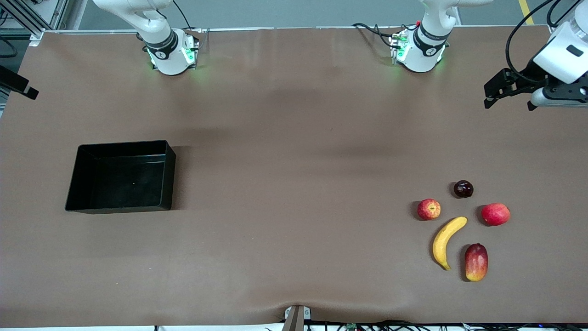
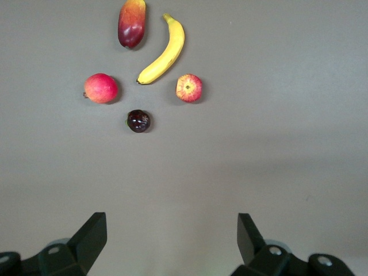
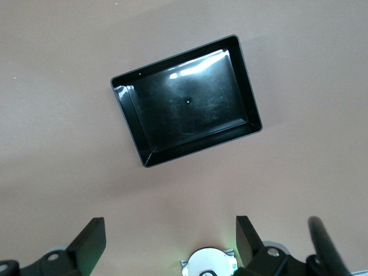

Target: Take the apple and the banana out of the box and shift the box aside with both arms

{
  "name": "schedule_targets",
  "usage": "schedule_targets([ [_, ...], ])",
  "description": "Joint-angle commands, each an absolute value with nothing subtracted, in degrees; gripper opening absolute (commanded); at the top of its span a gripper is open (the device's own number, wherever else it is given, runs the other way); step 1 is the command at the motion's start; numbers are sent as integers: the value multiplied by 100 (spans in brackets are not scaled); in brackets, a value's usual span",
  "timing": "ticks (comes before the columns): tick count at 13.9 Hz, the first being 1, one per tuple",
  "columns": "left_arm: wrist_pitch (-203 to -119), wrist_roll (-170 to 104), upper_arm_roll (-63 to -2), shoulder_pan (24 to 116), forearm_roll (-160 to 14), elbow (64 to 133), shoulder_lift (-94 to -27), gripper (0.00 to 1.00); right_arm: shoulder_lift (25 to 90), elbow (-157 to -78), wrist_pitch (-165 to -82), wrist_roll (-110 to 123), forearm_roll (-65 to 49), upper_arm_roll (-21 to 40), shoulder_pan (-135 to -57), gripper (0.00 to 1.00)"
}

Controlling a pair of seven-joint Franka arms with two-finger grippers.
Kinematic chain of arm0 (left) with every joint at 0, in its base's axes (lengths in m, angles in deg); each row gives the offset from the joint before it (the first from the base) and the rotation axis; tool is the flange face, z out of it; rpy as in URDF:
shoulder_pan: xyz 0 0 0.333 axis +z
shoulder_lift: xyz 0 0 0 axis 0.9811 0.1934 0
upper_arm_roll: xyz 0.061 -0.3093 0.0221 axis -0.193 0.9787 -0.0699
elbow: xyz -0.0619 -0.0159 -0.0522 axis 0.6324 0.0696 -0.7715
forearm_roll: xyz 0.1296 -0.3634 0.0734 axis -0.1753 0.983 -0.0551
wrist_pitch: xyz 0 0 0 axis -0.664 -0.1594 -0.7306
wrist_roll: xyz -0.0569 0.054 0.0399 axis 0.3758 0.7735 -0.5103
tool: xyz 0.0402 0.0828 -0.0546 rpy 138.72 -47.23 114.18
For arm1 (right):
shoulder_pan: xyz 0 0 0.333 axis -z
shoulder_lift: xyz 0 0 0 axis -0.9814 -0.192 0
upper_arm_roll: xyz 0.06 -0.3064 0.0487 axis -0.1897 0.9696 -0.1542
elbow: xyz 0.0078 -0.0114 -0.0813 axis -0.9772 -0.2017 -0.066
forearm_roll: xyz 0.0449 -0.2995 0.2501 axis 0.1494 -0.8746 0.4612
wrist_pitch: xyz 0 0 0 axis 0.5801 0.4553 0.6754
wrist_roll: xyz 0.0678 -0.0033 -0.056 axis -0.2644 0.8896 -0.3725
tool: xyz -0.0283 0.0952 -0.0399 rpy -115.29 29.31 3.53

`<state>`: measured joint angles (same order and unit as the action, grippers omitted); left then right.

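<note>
The black bin (image 1: 121, 179) stands empty toward the right arm's end of the table; it also shows in the right wrist view (image 3: 190, 109). The yellow banana (image 1: 446, 241) and the streaked red apple (image 1: 428, 209) lie toward the left arm's end, the apple beside the banana's upper tip. Both show in the left wrist view, banana (image 2: 164, 54) and apple (image 2: 189, 88). My left gripper (image 1: 510, 105) hangs open and empty over bare table, apart from the fruits; its fingers stand wide apart in its wrist view (image 2: 171, 233). My right gripper (image 3: 171, 236) is open and empty, high above the table and just showing at the left edge of the front view.
A red-yellow mango (image 1: 476, 262), a plain red round fruit (image 1: 495, 214) and a dark plum-like fruit (image 1: 463, 189) lie round the banana. A dark object (image 1: 18, 85) juts in at the table's edge at the right arm's end. The right arm's base (image 3: 207, 265) shows below its gripper.
</note>
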<state>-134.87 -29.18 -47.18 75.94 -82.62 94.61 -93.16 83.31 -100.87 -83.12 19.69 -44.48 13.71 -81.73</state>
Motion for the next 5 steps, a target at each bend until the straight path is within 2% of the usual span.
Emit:
schedule_targets([
  [1,-13514,-3159,-4768,7551,-8158,9437,-9381,100,8341,-10038,-8229,1745,-4742,1165,-8086,100],
  [5,-13514,-3433,-4741,7551,-8184,9437,-9381,100,8341,-10047,-8326,697,-4742,1183,-8051,100],
])
